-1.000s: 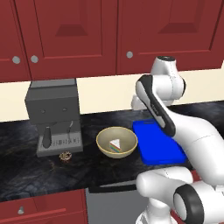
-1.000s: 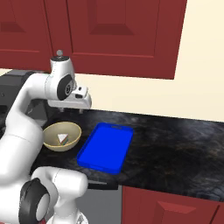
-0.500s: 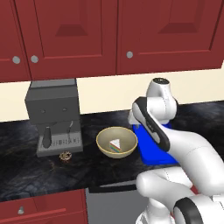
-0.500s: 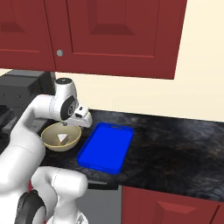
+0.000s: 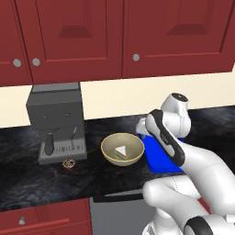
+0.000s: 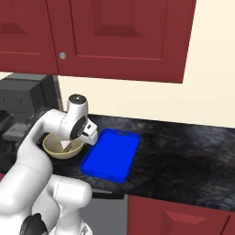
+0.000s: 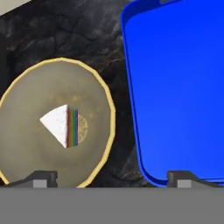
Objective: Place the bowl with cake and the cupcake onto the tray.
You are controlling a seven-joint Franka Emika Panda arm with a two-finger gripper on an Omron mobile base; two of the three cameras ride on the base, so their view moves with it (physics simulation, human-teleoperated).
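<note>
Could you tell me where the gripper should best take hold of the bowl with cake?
Probably the bowl with cake by its thin raised rim on the tray side, from above, one finger inside and one outside. The open gripper already straddles that edge, clear of the slice.

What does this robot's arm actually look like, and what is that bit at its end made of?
The arm is built of smooth, rounded glossy white shells, joined by dark grey bands at the joints, with a dark round cap on top of one joint. No loose cables show. The tool at its end has two small dark grey finger tips, blocky and flat-topped.
</note>
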